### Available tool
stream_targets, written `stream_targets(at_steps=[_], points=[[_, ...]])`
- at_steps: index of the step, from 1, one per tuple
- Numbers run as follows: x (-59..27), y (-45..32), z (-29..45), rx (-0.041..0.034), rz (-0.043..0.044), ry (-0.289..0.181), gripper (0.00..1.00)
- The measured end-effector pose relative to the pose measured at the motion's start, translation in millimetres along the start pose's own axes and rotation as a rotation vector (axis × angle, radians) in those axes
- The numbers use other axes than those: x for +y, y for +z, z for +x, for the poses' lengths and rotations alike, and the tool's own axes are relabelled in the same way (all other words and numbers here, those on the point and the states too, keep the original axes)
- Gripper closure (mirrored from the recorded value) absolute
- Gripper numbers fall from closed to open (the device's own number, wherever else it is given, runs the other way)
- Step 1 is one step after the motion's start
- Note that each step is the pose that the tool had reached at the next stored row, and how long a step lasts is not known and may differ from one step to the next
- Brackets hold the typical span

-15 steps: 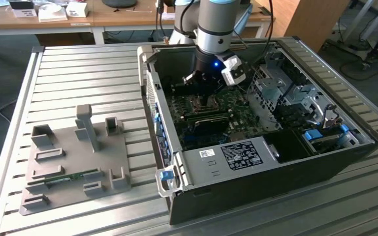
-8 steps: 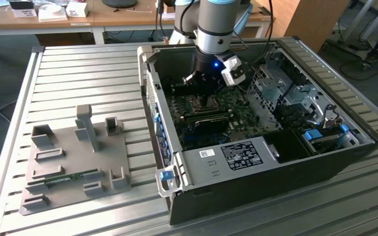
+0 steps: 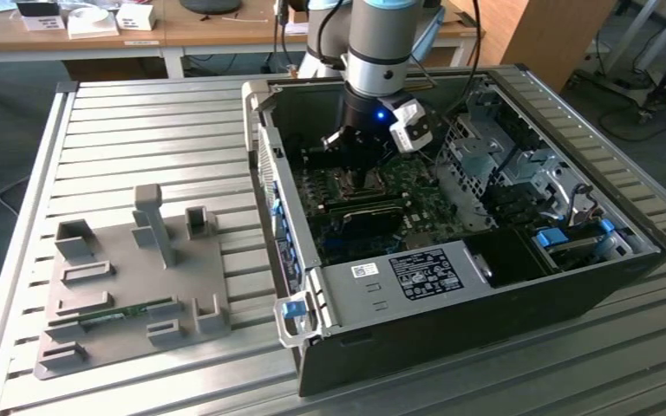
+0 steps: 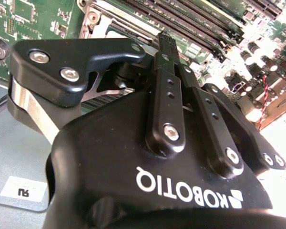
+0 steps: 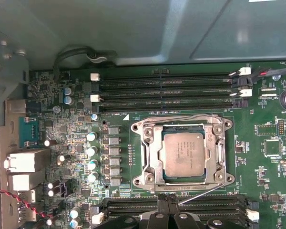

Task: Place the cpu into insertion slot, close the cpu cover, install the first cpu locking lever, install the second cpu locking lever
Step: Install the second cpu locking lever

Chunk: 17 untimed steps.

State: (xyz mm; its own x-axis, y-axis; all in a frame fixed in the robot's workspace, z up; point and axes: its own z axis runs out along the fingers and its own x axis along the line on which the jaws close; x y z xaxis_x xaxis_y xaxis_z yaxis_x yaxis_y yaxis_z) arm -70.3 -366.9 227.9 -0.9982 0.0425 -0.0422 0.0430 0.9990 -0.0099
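The cpu (image 5: 183, 156) is seen seated in the insertion slot (image 5: 150, 183), framed by the lowered cpu cover (image 5: 152, 152). The gripper (image 5: 170, 206) is held just beside the socket's edge, fingers (image 4: 166, 52) pressed together and empty, seemingly to work a thin locking lever (image 5: 200, 193).

Evenly, softly lit in the exterior view, with a small blue glow on the arm's wrist. Blown-out glare over the green circuit board (image 4: 257, 62) in the second wrist view; black glossy gripper body (image 4: 148, 181) close, slightly soft.
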Motion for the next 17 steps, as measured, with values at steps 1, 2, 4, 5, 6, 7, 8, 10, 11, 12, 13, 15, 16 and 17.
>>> stream_targets(at_steps=[1, 2, 4, 5, 6, 7, 8, 10, 11, 12, 13, 15, 16, 17], points=[[0.0, 0.2, 0.0, 0.0, 0.0002, 0.0, 0.89], [0.0, 0.3, 0.0, 0.0, 0.0004, 0.0, 0.89], [0.0, -0.8, 0.0, 0.0, 0.0005, 0.0, 0.89], [0.0, -2.2, -0.1, -0.0001, 0.0004, 0.0, 0.89], [0.0, -4.0, -0.2, 0.0, 0.0005, 0.0, 0.89], [0.0, -4.4, -0.2, -0.0001, 0.0002, 0.0, 0.89], [0.0, -4.4, -0.2, -0.0002, 0.0001, 0.0, 0.89], [-0.3, -4.5, -0.2, -0.0001, 0.0003, 0.0, 0.89], [-1.0, -4.5, -0.2, 0.0, 0.0005, 0.0, 0.89], [-2.0, -4.5, -0.2, 0.0, 0.0003, 0.0, 0.89], [-2.9, -4.5, -0.2, -0.0001, 0.0001, 0.0, 0.89], [-3.8, -4.5, 0.3, -0.0002, 0.0, 0.0, 0.89], [-3.9, -4.5, 1.3, -0.0009, -0.0001, 0.0, 0.89], [-3.9, -4.5, 2.3, -0.0016, -0.0003, 0.0, 0.89]])
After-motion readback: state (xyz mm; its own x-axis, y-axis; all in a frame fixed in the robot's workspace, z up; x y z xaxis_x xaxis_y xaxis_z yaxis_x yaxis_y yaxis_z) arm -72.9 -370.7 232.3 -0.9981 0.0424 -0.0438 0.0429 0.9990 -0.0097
